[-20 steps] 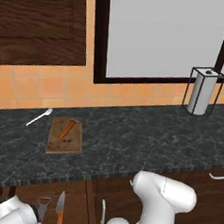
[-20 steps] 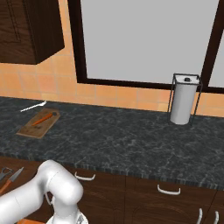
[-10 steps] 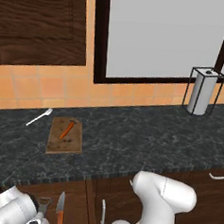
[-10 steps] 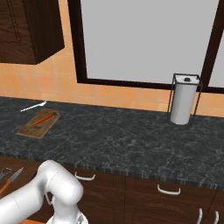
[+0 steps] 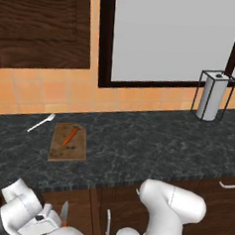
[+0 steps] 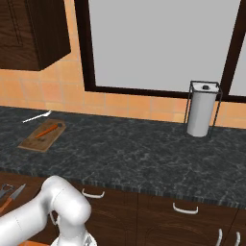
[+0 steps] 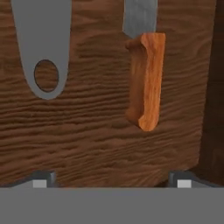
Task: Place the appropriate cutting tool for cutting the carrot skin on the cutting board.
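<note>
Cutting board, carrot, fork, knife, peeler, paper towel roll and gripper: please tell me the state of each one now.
cutting board: flat on the counter, holding the carrot.
carrot: lying on the board.
fork: lying on the counter beside the board, apart from it.
knife: lying in the wooden drawer, ungrasped.
peeler: lying beside the knife, ungrasped.
paper towel roll: upright in its wire holder.
gripper: open, above the drawer, holding nothing.
</note>
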Controlling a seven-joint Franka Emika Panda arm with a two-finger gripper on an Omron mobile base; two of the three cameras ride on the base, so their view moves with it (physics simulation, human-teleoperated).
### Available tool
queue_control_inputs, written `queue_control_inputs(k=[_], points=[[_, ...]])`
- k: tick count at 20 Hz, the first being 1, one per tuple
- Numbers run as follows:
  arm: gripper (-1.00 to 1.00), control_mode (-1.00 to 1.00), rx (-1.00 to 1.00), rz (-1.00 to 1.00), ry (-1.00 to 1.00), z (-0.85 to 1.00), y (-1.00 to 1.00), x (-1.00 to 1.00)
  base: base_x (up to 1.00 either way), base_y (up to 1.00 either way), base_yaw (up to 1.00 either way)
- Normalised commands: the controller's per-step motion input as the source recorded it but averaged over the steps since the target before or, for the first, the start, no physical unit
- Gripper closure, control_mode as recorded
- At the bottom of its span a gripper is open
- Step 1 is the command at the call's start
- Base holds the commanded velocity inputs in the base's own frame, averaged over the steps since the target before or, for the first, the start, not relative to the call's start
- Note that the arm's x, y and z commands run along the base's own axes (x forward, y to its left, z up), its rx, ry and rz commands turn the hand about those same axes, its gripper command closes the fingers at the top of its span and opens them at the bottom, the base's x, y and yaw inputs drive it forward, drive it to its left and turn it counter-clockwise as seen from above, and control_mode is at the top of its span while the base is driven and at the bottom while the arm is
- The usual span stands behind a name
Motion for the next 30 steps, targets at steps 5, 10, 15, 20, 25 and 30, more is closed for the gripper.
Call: queue_control_inputs(k=[5, 10, 15, 20, 25, 30], points=[[-1.00, -1.00, -0.04, -0.10, -0.47, 0.00, 0.07, -0.18, 0.00, 0.00, 0.00], [-1.00, -1.00, 0.00, -0.01, -0.29, 0.00, -0.03, 0.00, 0.00, 0.00, 0.00], [-1.00, -1.00, 0.06, 0.03, -0.12, 0.00, -0.21, 0.01, 0.00, 0.00, 0.00], [-1.00, -1.00, 0.09, 0.09, -0.06, 0.00, -0.13, 0.35, 0.00, 0.00, 0.00], [-1.00, -1.00, 0.13, 0.07, 0.00, 0.02, 0.00, 0.67, 0.00, 0.00, 0.00], [-1.00, -1.00, 0.24, 0.05, 0.04, 0.00, 0.19, 0.23, 0.00, 0.00, 0.00]])
